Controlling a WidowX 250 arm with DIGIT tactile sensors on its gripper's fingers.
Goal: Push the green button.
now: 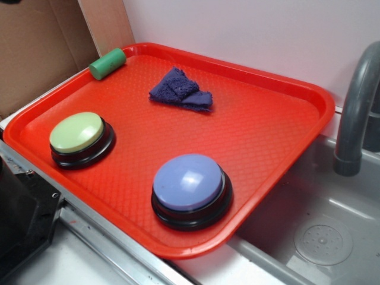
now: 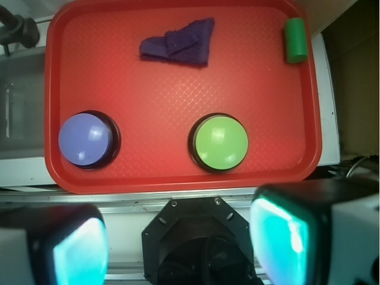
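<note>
Red plastic with a fine diamond-embossed texture is forming the tray [image 1: 267,136], which is sitting beside a grey sink [image 1: 320,237] and its curved faucet [image 1: 356,113]. On it, the green button [image 2: 221,142], a smooth pale dome on a black round base, is lying near the front edge, well apart from the matching blue-purple button [image 2: 86,139]. A crumpled fuzzy blue cloth [image 2: 178,47] and a small green cylinder [image 2: 295,40] are resting farther back. No writing is showing. The gripper [image 2: 178,243] is hovering off the tray with its jaws wide apart, holding nothing.
</note>
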